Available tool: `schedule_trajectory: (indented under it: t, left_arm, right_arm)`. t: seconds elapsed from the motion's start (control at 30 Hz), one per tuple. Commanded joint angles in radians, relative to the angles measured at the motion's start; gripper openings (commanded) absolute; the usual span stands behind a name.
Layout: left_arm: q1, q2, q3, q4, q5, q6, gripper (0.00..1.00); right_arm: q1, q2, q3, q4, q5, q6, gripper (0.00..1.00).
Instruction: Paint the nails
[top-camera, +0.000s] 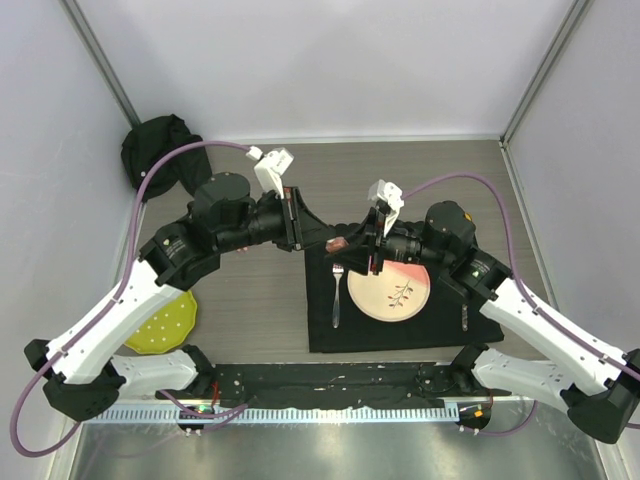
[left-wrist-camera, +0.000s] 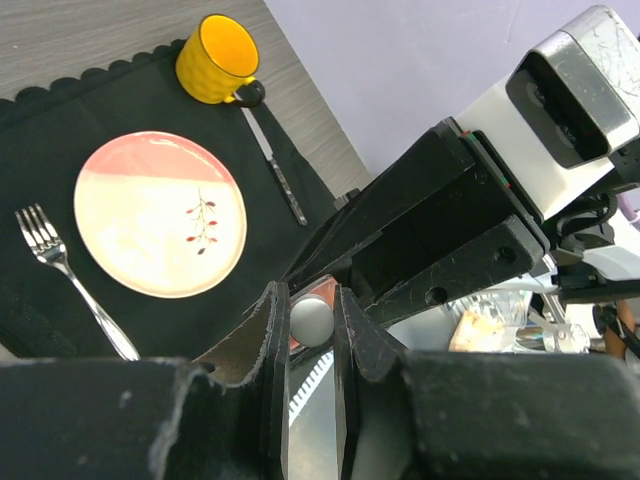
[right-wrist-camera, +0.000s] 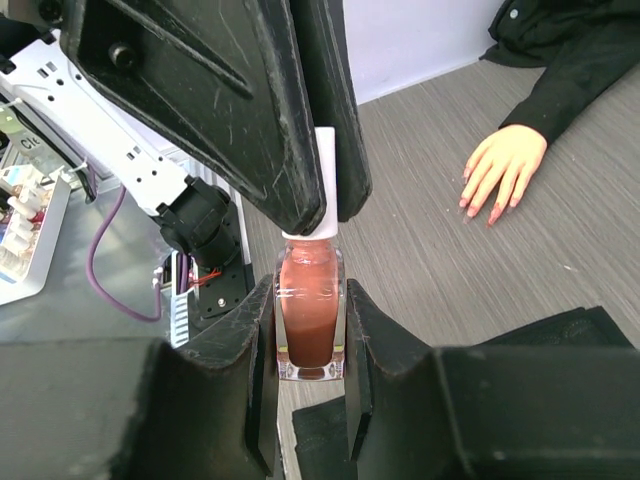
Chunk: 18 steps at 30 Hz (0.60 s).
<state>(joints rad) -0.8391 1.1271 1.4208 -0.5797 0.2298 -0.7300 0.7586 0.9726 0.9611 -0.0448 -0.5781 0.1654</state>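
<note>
A small polish bottle (right-wrist-camera: 310, 310) with reddish-pink polish is held above the table. My right gripper (right-wrist-camera: 310, 325) is shut on its glass body. My left gripper (left-wrist-camera: 312, 318) is shut on its white cap (right-wrist-camera: 327, 180), seen end-on in the left wrist view (left-wrist-camera: 311, 321). In the top view the two grippers meet at the bottle (top-camera: 337, 243), the left gripper (top-camera: 322, 241) on its left and the right gripper (top-camera: 352, 248) on its right. The pale pink mannequin hand (right-wrist-camera: 505, 160) lies palm down on the table, its glossy pinkish-red nails (right-wrist-camera: 492, 214) pointing toward me, with a black sleeve (right-wrist-camera: 570, 60).
A black placemat (top-camera: 330, 335) holds a pink and cream plate (top-camera: 395, 292), a fork (top-camera: 337, 290) and a knife (top-camera: 463, 318). A yellow mug (left-wrist-camera: 215, 58) stands at the mat's corner. A yellow-green dish (top-camera: 165, 325) lies at the left. The black sleeve bundle (top-camera: 158, 148) sits at the back left.
</note>
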Motion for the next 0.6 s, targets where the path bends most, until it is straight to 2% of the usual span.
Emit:
schedule_trajectory:
  t: [0.0, 0.3, 0.47, 0.57]
  left_arm:
    - [-0.009, 0.013, -0.002, 0.043, 0.063, -0.008, 0.0]
    - [-0.023, 0.082, 0.053, -0.009, 0.207, 0.055, 0.0]
    - [-0.063, 0.076, 0.044, -0.008, 0.163, 0.066, 0.0]
    - [-0.071, 0.048, -0.008, 0.052, 0.144, 0.035, 0.0]
  right_arm:
    - [0.007, -0.051, -0.013, 0.131, 0.012, 0.016, 0.01]
    - [0.007, -0.038, 0.014, 0.259, -0.031, 0.063, 0.01]
    - [0.007, -0.026, 0.041, 0.31, 0.004, 0.077, 0.01]
    - [0.007, -0.04, 0.028, 0.365, 0.061, 0.088, 0.01]
